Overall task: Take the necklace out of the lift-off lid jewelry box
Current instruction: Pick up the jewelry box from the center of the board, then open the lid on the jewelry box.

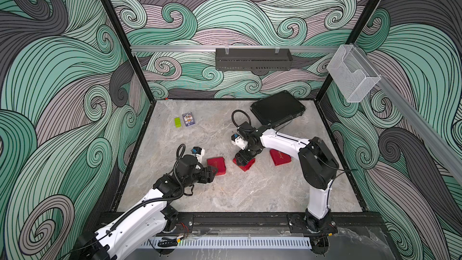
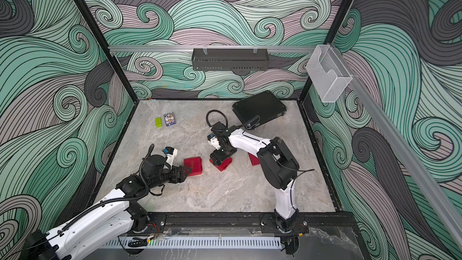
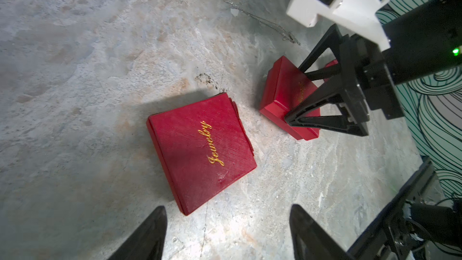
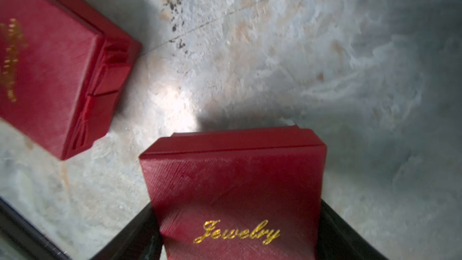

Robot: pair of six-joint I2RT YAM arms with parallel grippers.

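Counter (image 1: 225,196): grey marbled top, walled in. Three red boxes sit in a rough row across the middle.

Left box (image 3: 200,151): closed and flat, with gold "Jewelry" script on the lid and small tabs along one edge. The left jaws are spread wide and empty, low over the counter on the near-left side of this box. One corner of the box points into the gap between the fingertips (image 3: 152,228). No contact shows.

Middle box (image 4: 232,183): lid on, same gold script. The right jaws reach down from above and straddle it, one finger (image 3: 312,111) along each side. In the right wrist view the box fills the gap between them. They press on it.

Right box (image 1: 280,157): closed, alone to the right of the middle box, partly under the right arm (image 1: 282,141).

Necklace (image 3: 257,16): thin silver chain, lying loose and stretched out on the bare counter. It is outside every box, apart from the middle box on its far side. It shows only in the left wrist view.

Dark stain (image 3: 207,81): on the counter between the left and middle boxes.

Far left: green block (image 1: 177,122) and card pack (image 1: 188,119), side by side. Far right: black case (image 1: 277,107), lying flat.
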